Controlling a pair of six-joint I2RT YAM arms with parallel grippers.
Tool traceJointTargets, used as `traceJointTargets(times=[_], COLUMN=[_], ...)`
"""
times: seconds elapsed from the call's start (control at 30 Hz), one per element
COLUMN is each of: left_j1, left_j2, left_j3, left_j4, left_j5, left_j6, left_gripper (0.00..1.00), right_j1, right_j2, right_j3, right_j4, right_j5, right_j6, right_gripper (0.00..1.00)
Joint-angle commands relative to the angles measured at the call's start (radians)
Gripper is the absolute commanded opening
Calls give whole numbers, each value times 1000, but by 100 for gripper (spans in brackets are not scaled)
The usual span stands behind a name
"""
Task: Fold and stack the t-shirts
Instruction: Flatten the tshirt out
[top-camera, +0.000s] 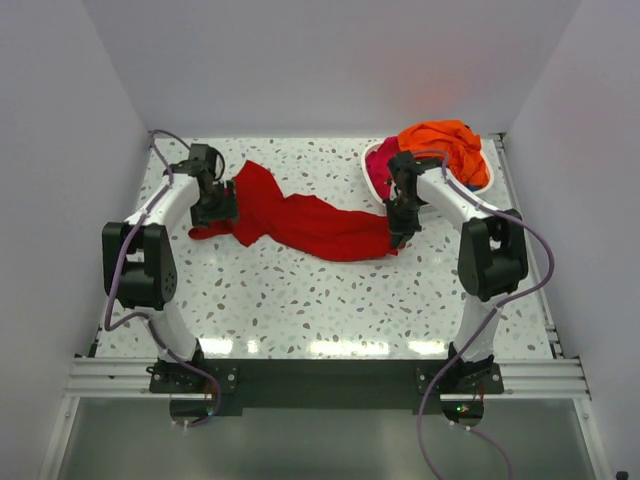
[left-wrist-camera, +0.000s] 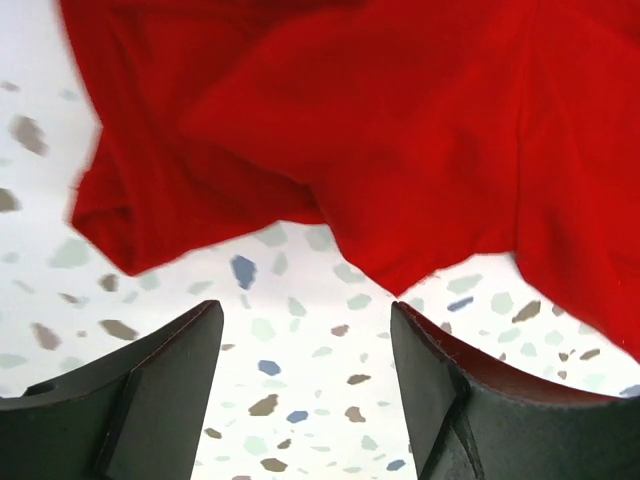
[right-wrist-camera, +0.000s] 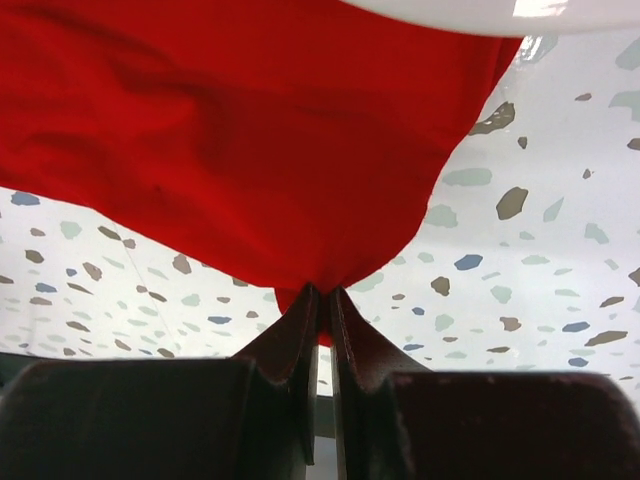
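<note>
Your right gripper (right-wrist-camera: 320, 297) pinches the deep red cloth t-shirt (top-camera: 310, 222) lying near the far edge of the speckled table (top-camera: 300, 300); your left gripper (left-wrist-camera: 305, 330) stands open, empty.

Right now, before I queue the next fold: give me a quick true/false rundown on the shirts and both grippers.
1. The right gripper is shut on the red t-shirt. True.
2. The left gripper is clamped on the red t-shirt. False: its jaws stand open over bare table, with the shirt's edge just ahead of them.
3. The orange t-shirt lies flat on the table. False: it is heaped in the white basket at the far right corner.
4. The red t-shirt lies rumpled on the table, stretched between the two grippers. True.
</note>
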Motion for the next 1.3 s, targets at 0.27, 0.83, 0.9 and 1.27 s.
traceJointTargets(times=[0.27, 0.83, 0.9, 1.27], left_j1=[-26, 49, 49, 49], left_j2=[-61, 22, 45, 109], left_j3=[-140, -141, -135, -138], left_j4=[248, 417, 415, 452], left_j5=[-59, -34, -26, -36], left_j6=[-57, 122, 129, 144], left_gripper=[69, 62, 59, 46], right_j1=[-2, -1, -1, -2], right_j2=[-112, -153, -152, -155], right_j3=[-69, -122, -115, -109], right_j4=[44, 66, 63, 61], right_j5=[-55, -70, -70, -64], right_j6=[14, 27, 32, 47], right_gripper=[10, 10, 10, 10])
